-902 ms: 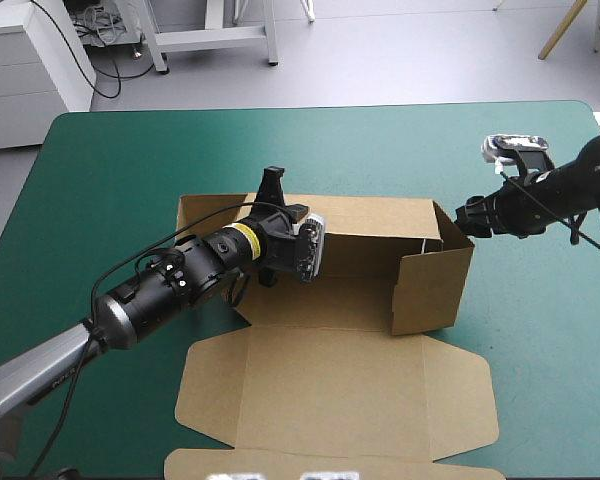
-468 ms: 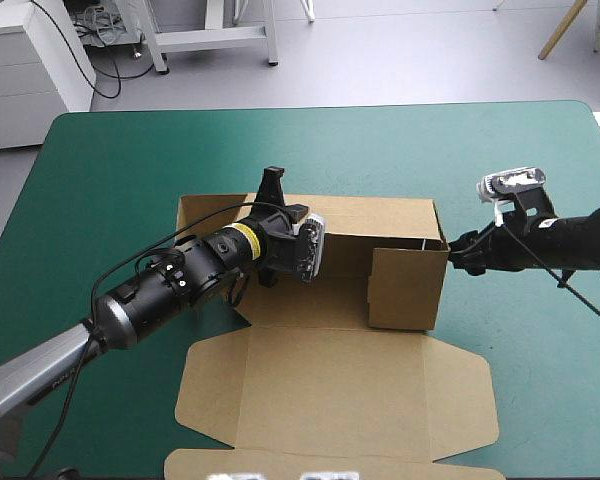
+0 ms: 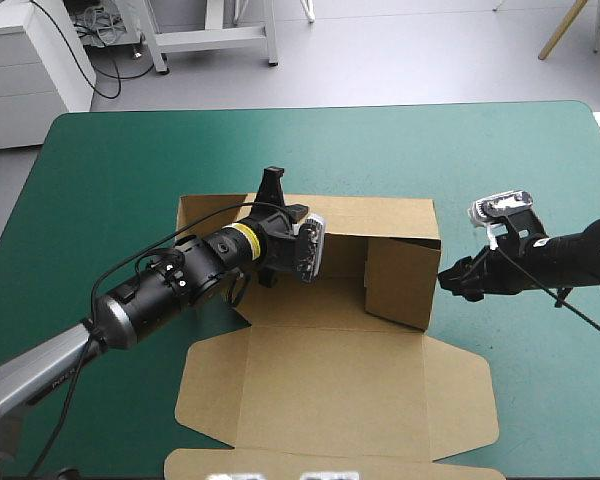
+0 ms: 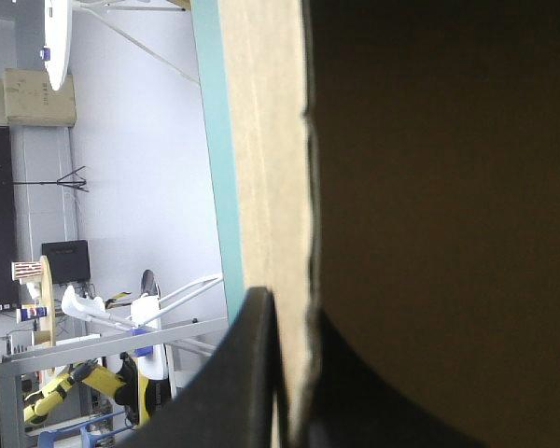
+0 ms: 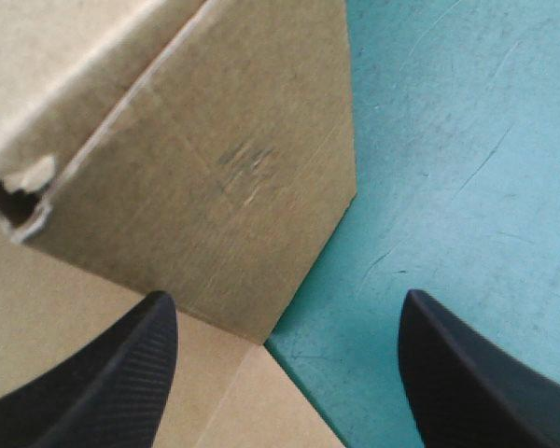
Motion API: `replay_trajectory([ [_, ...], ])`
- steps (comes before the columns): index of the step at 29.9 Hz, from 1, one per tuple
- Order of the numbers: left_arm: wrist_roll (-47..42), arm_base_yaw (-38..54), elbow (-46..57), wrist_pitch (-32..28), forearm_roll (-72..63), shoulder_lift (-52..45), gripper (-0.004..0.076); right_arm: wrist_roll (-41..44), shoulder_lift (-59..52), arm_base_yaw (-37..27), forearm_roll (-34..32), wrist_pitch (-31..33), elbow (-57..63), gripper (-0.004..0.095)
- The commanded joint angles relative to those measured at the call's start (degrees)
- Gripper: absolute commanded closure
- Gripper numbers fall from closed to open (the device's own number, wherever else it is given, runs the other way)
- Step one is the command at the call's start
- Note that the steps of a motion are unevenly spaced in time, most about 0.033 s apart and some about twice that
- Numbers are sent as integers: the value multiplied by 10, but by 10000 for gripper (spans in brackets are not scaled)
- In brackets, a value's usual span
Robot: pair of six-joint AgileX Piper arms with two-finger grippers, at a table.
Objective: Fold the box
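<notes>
Pinching the brown box mid-table by its back wall in the nearly closed left gripper, holding the empty right gripper spread beside its end flap; probably light, stiff, best gripped by edges.

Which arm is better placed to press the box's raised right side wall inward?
Right: the right hand is open outside that side wall; the left hand is shut on the back wall.

Box on table, right claw just beside
</notes>
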Motion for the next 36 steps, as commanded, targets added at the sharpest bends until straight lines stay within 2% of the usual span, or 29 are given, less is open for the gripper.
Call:
replay_trajectory([
  [1,-12,-1,1,63,-14,-8,734,-7,-15,-1,28,18,-14,290],
  [7,-12,-1,1,54,-14,-8,734,-8,-15,46,34,-4,-14,291],
  [13,-12,-1,1,54,-14,-8,734,-8,-14,130,29,-103,-14,292],
  [17,-24,-1,1,57,-15,-8,734,11,-14,180,-20,-168,-14,314],
  [19,-24,-1,1,59,-15,-8,734,25,-14,194,-43,-178,-14,379],
  [21,-24,-1,1,59,-15,-8,734,33,-14,200,-59,-181,-14,488],
  [26,-24,-1,1,59,-16,-8,734,32,-14,200,-48,-165,-14,747],
  [30,-25,-1,1,59,-18,-8,734,32,-14,200,-39,-160,-14,901],
  [33,-55,-1,1,59,-22,-9,717,32,-14,200,-39,-160,-14,926],
  [36,-67,-1,-5,59,-23,-13,602,32,-14,200,-39,-160,-14,927],
])
